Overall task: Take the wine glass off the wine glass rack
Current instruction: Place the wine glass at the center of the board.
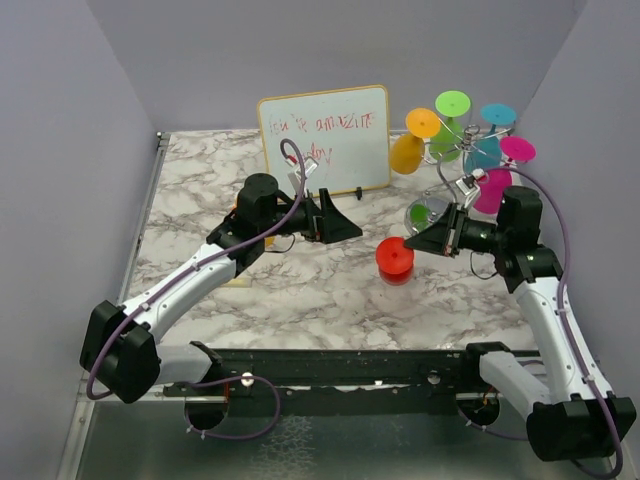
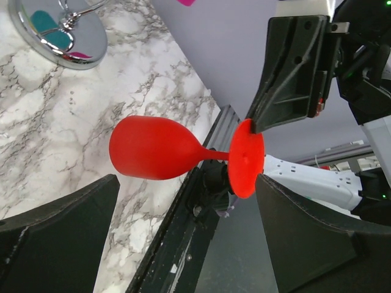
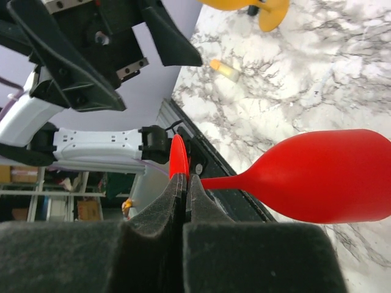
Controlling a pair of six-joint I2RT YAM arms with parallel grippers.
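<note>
The red wine glass (image 1: 395, 260) hangs foot-up over the marble table, off the wine glass rack (image 1: 465, 150). My right gripper (image 1: 443, 238) is shut on the rim of its round foot; the right wrist view shows the pads (image 3: 174, 195) pinching the foot and the bowl (image 3: 330, 177) to the right. My left gripper (image 1: 338, 226) is open and empty just left of the glass. In the left wrist view (image 2: 186, 189) the glass (image 2: 156, 148) lies beyond its spread fingers. I cannot tell whether the bowl touches the table.
The rack holds several coloured glasses: orange (image 1: 410, 150), green (image 1: 450, 105), teal (image 1: 495, 118), pink (image 1: 515, 150). Its shiny round base (image 2: 67, 30) stands at the back right. A whiteboard (image 1: 325, 140) stands at the back. A small yellow marker (image 3: 224, 70) lies on the table.
</note>
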